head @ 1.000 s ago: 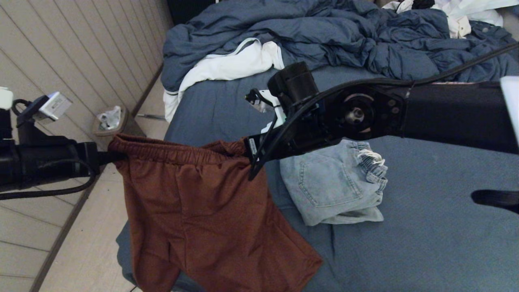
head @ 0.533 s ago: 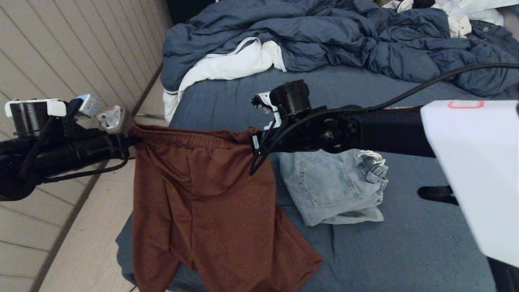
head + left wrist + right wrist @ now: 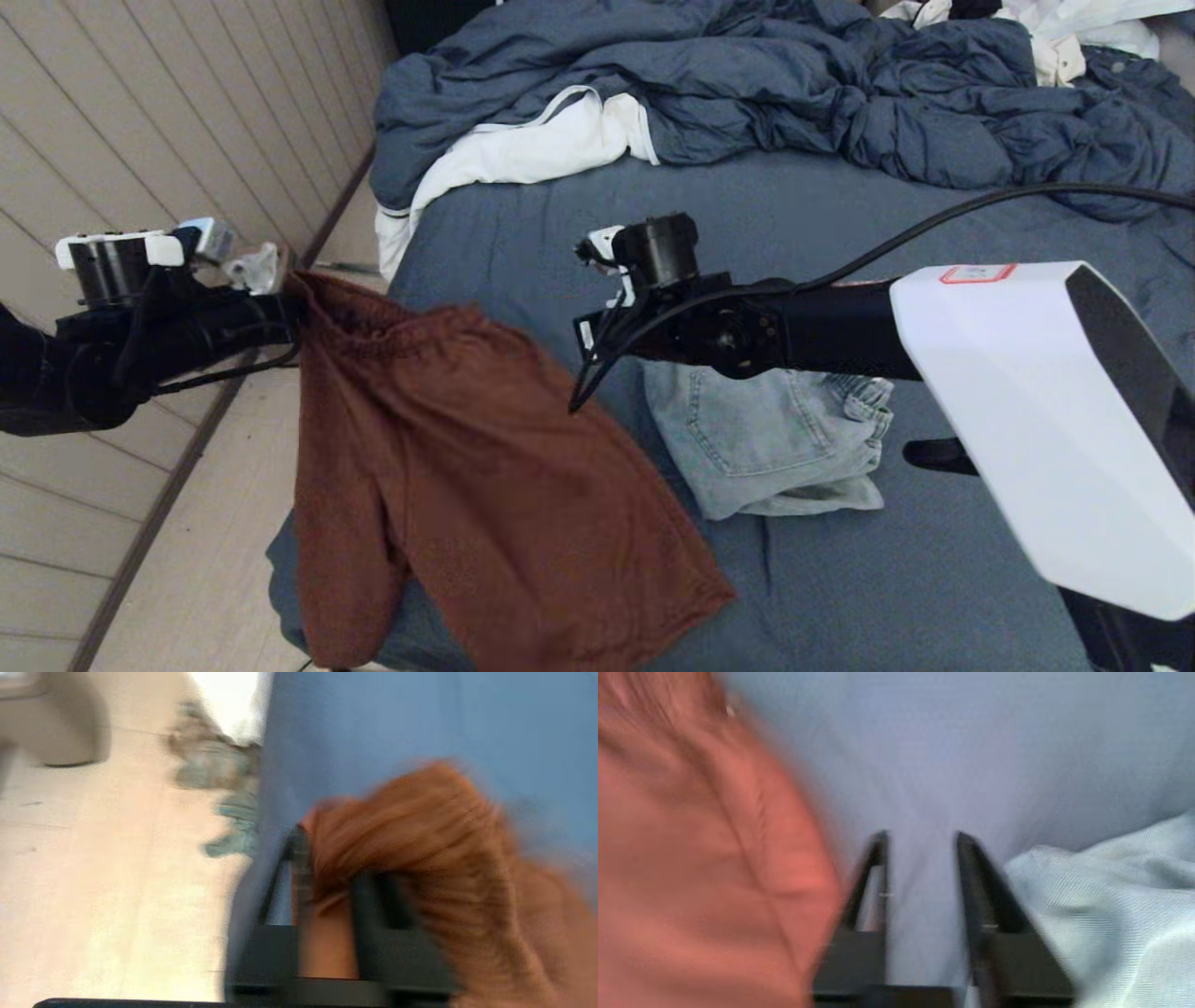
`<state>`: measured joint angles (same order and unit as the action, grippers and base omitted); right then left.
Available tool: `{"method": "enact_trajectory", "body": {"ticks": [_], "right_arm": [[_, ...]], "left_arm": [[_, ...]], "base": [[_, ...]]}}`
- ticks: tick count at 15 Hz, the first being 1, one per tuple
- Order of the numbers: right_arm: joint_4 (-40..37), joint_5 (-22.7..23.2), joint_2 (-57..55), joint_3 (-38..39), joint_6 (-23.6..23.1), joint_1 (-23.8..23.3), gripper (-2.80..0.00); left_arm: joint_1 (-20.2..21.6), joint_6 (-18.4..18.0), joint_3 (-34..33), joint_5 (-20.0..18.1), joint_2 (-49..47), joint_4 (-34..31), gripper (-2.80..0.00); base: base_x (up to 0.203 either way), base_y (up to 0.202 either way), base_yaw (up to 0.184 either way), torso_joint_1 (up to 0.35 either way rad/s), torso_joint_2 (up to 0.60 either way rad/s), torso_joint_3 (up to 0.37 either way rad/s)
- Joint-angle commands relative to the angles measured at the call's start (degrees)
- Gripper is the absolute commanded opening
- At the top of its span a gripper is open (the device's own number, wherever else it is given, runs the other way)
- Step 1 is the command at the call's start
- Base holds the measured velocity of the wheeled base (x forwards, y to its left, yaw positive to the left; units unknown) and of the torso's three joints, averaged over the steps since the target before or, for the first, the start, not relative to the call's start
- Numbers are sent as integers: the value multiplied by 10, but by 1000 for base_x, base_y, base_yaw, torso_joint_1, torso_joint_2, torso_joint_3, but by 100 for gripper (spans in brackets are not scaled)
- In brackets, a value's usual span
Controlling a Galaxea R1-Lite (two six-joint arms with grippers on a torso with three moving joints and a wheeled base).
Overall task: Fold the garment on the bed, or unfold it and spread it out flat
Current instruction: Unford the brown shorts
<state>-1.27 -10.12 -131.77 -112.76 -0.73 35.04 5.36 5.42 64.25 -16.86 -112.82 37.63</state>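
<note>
Left tool (image 3: pixel 327 877), frame left, pinches the rust-brown fabric shorts (image 3: pixel 467 485); right tool (image 3: pixel 920 868), frame centre, spread and empty above the slate-blue-sheeted bed (image 3: pixel 934 579).

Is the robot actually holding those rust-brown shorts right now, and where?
The left gripper has the brown shorts by one waistband corner, though its hold looks loose. The right gripper is open, holding nothing.

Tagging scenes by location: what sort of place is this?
Most likely a home bedroom: a bed with a slate-blue sheet, a rumpled duvet, loose clothes such as folded jeans and rust-brown shorts.
</note>
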Motion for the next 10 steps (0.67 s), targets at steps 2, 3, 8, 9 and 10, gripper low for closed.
{"method": "enact_trajectory", "body": {"ticks": [2,3,8,9,10], "right_arm": [[1,1,-4,0,-1,-2,0],[7,2,-3,0,-1,-8,0],[14,-1,7,1,1,-8,0],[14,-1,11,1,1,-7,0],[14,-1,13,1,2,-7,0]], "left_arm": [[-2,1,26,4,-20,-4,0],[-2,4,29,6,-19,-4,0],[-2,5,33,10,-10,2,0],[-2,5,35,10,-4,1,0],[-2,5,33,10,2,1,0]], "base": [[0,0,0,0,0,0],[0,0,0,0,0,0],[0,0,0,0,0,0],[0,0,0,0,0,0],[0,0,0,0,0,0]]}}
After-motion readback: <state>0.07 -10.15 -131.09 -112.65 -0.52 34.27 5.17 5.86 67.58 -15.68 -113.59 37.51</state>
